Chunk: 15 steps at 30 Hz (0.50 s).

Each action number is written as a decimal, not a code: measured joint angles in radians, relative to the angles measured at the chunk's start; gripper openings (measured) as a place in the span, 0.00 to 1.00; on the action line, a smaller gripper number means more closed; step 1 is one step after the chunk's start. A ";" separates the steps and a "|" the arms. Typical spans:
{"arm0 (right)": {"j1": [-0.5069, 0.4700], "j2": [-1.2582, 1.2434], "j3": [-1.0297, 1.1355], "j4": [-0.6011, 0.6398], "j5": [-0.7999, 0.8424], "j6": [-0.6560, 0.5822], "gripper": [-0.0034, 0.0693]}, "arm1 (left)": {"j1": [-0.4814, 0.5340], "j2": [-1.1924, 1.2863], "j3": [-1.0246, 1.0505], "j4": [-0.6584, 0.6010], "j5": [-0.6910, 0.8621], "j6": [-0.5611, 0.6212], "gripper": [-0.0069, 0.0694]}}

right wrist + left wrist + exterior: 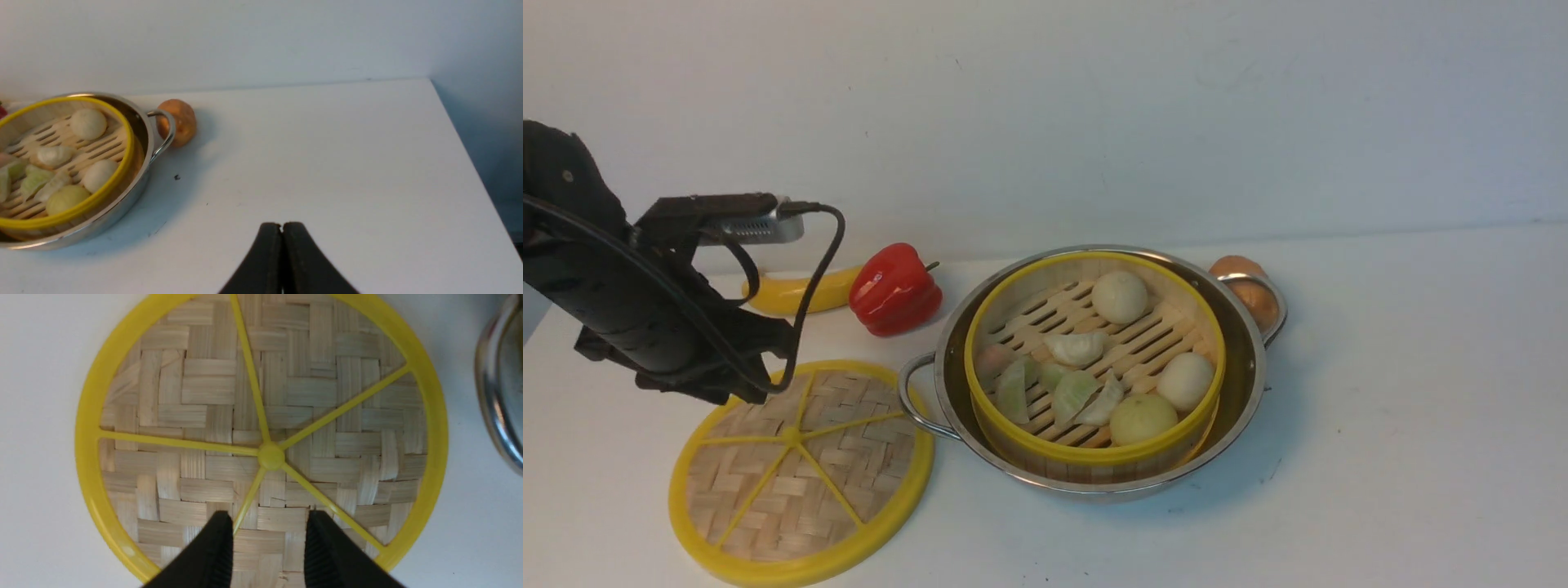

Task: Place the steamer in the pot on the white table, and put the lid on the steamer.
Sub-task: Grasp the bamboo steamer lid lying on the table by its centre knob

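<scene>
The steamer (1094, 359), a bamboo basket with yellow rim holding buns and dumplings, sits inside the steel pot (1241, 384) on the white table (1405, 425); both also show in the right wrist view, steamer (61, 163) in pot (139, 122). The lid (800, 474), a woven disc with yellow spokes, lies flat on the table left of the pot. My left gripper (269, 516) hovers open over the lid (261, 428), its tips short of the centre knob (271, 456), nothing between them. My right gripper (282, 226) is shut and empty over bare table, right of the pot.
A red bell pepper (894, 290) and a banana (800, 294) lie behind the lid. A brown onion (1241, 278) rests against the pot's far handle (165, 130). The table's right edge (470, 163) drops off near the right gripper. The pot's near handle (915, 400) points toward the lid.
</scene>
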State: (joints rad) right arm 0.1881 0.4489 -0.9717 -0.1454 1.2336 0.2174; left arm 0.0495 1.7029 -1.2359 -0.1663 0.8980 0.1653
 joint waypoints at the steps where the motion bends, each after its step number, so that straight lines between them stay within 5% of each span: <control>1: 0.000 -0.001 0.004 0.005 0.000 -0.003 0.06 | 0.000 0.007 0.000 0.001 0.000 0.000 0.41; 15: 0.000 0.000 0.059 0.044 0.003 -0.022 0.06 | -0.017 0.167 -0.001 -0.031 -0.086 0.018 0.41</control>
State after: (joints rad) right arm 0.1881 0.4486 -0.9123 -0.1009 1.2369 0.1949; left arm 0.0328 1.8697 -1.2368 -0.1970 0.8124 0.1831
